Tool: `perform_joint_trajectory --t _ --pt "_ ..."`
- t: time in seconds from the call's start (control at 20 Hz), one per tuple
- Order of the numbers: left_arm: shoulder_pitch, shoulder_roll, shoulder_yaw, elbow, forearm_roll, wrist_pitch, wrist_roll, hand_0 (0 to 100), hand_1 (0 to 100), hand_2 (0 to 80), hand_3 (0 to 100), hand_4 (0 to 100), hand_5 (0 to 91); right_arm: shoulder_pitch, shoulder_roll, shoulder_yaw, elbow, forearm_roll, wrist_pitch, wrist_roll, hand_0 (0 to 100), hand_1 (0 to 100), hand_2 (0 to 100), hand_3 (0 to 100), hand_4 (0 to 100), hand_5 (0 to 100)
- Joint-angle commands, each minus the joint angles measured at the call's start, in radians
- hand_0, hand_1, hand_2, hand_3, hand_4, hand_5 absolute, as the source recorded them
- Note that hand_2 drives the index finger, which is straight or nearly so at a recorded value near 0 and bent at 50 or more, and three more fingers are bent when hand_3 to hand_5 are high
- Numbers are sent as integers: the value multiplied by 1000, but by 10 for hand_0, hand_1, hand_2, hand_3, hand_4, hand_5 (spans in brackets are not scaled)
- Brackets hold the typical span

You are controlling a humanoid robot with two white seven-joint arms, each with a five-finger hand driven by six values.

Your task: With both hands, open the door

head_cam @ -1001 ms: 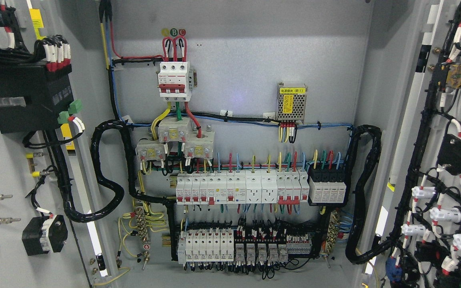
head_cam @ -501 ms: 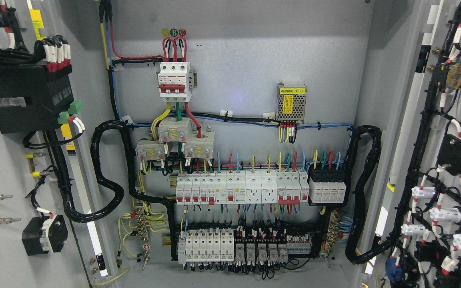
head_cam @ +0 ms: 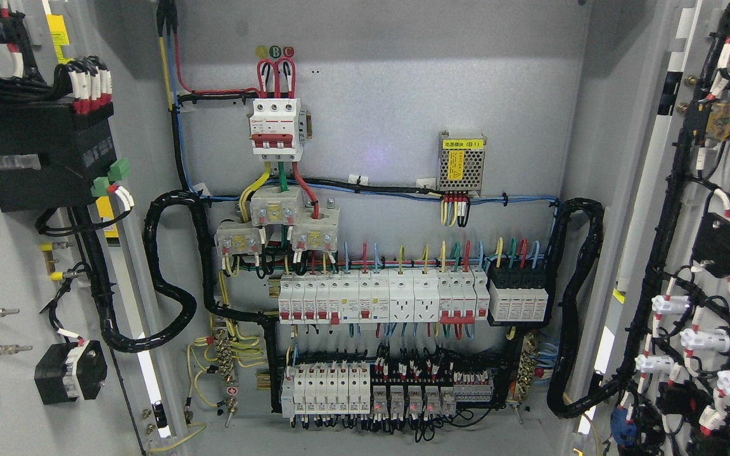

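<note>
Both doors of the grey electrical cabinet stand swung wide. The left door (head_cam: pixel 4 266) fills the picture's left edge, its inner face carrying a black module and wired parts. The right door (head_cam: pixel 675 209) fills the right edge, with black cable looms and white lamp holders on its inner face. Between them the cabinet's back panel (head_cam: pixel 377 95) is in full sight. Neither of my hands nor either arm shows anywhere in the head view.
On the back panel sit a red-and-white main breaker (head_cam: pixel 276 126), a small mesh power supply (head_cam: pixel 461 161), two rows of white breakers (head_cam: pixel 381 297) and relays (head_cam: pixel 412 399). Thick black cable conduits (head_cam: pixel 168 278) loop from the panel to each door.
Small red lights on the bottom-row relays now glow. Doors and view have not moved.
</note>
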Motion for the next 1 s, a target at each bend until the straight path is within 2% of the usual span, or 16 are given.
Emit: perform_joint_trajectory --t 0.0,0.1,0.35,0.5,0.75,0.95 --pt "-40 -29 127 -138 56 -42 1 120 556 0 0 0 0 28 -20 -54 -45 -11 -76 -3 0 500 40 0 0 0" --pt "-41 -30 132 -138 93 -40 1 120 556 0 0 0 0 24 -20 -54 -45 -12 -74 -3 0 500 40 0 0 0" --pt "-41 -39 179 -148 115 -40 0 120 556 0 0 0 0 -10 -25 -56 -45 -17 -44 -3 0 500 40 0 0 0" --pt "-24 -42 213 -146 178 -33 0 120 556 0 0 0 0 -13 -25 -68 -45 -20 -38 -3 0 500 40 0 0 0" --pt "-3 -38 245 -143 217 -30 -11 120 556 0 0 0 0 -59 -38 -82 -44 -21 -24 -5 0 500 40 0 0 0" --pt "40 -16 279 -140 340 -28 -74 120 556 0 0 0 0 -64 -38 -128 -44 -29 10 -3 0 500 40 0 0 0"
